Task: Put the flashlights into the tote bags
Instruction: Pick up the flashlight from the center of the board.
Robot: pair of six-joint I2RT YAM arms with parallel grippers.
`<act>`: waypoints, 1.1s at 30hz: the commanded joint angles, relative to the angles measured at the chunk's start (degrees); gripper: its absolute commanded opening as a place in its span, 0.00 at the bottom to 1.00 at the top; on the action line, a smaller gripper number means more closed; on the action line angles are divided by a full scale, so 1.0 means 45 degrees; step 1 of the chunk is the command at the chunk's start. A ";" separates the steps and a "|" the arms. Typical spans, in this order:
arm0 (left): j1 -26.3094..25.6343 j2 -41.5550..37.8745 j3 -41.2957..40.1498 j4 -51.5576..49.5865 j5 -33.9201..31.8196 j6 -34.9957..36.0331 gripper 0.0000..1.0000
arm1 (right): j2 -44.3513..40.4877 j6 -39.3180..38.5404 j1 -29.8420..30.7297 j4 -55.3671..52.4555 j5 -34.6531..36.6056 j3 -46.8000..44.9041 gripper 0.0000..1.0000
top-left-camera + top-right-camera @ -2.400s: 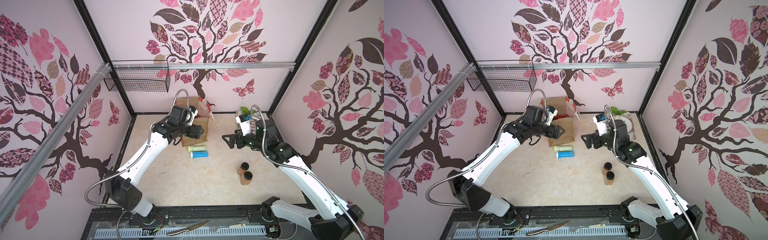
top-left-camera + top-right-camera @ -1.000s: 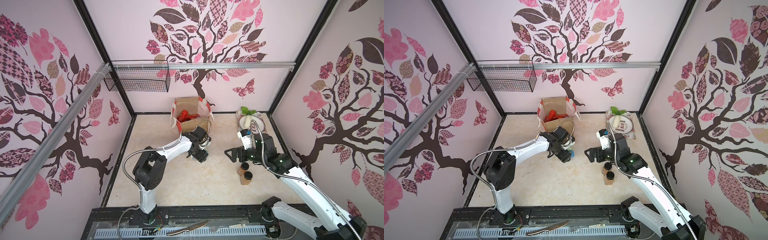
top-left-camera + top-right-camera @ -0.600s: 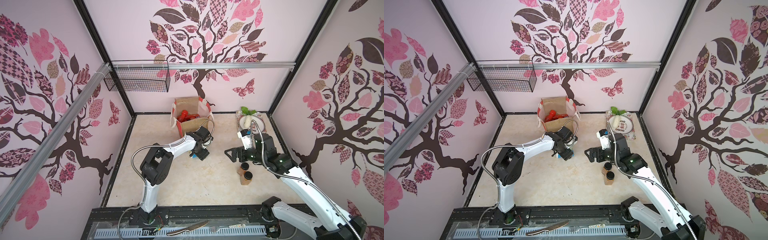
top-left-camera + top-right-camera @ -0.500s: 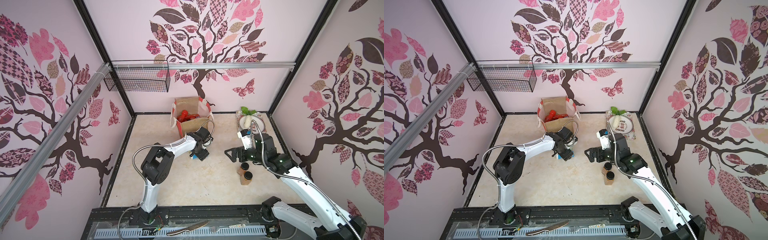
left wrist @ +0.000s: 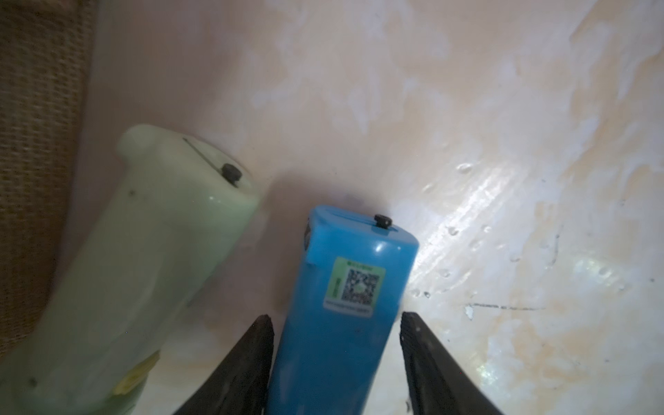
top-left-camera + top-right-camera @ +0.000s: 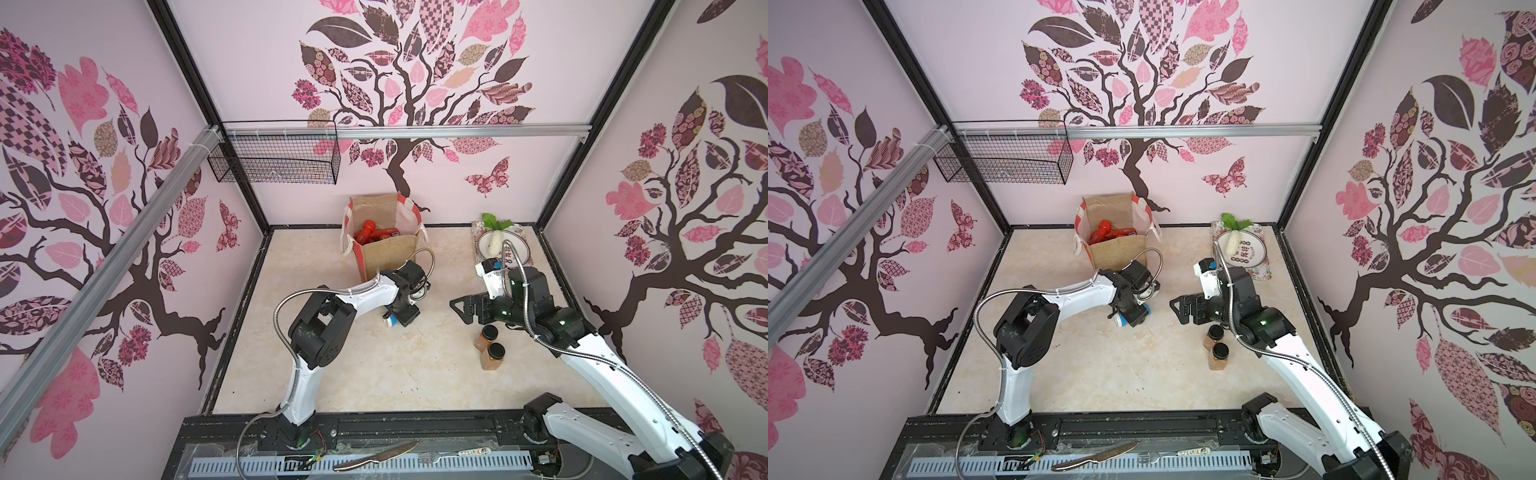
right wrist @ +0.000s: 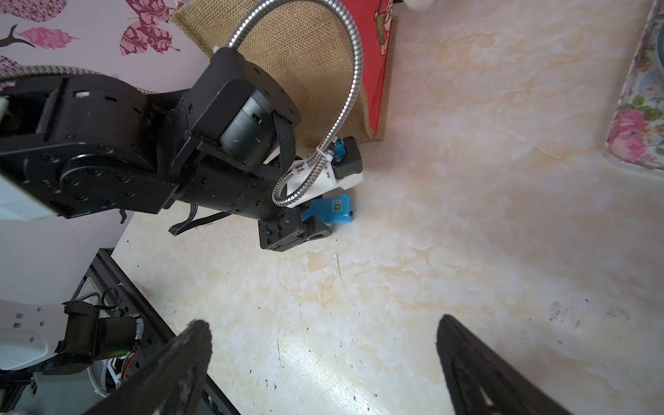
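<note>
blue flashlight (image 5: 354, 258) lies between left gripper (image 5: 335, 315) jaws, narrowly apart, nothing clamped; pinch mid-body, lift toward tote bag (image 6: 388, 257) at 12 o'clock.

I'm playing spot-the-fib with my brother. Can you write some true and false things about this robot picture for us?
1. The left hand has a finger on each side of the blue flashlight. True.
2. The bag is empty. False: red flashlights lie inside it.
3. The right hand holds a jar. False: it is open and empty, and both jars stand by themselves.
4. A green flashlight lies beside the blue one. True.
</note>
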 commanded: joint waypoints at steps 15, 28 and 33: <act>-0.0265 -0.1265 -0.1459 0.0507 0.0514 -0.0607 0.23 | -0.0302 -0.0420 0.0017 0.0093 0.0411 0.0174 1.00; -0.0270 -0.3761 -0.1522 0.0549 0.0995 -0.2688 0.05 | -0.0640 -0.1158 0.0017 0.0317 0.0557 0.0183 1.00; -0.0281 -0.4877 -0.1151 0.0635 0.0954 -0.3354 0.03 | -0.0600 -0.1589 0.0014 0.0249 0.0748 0.0494 1.00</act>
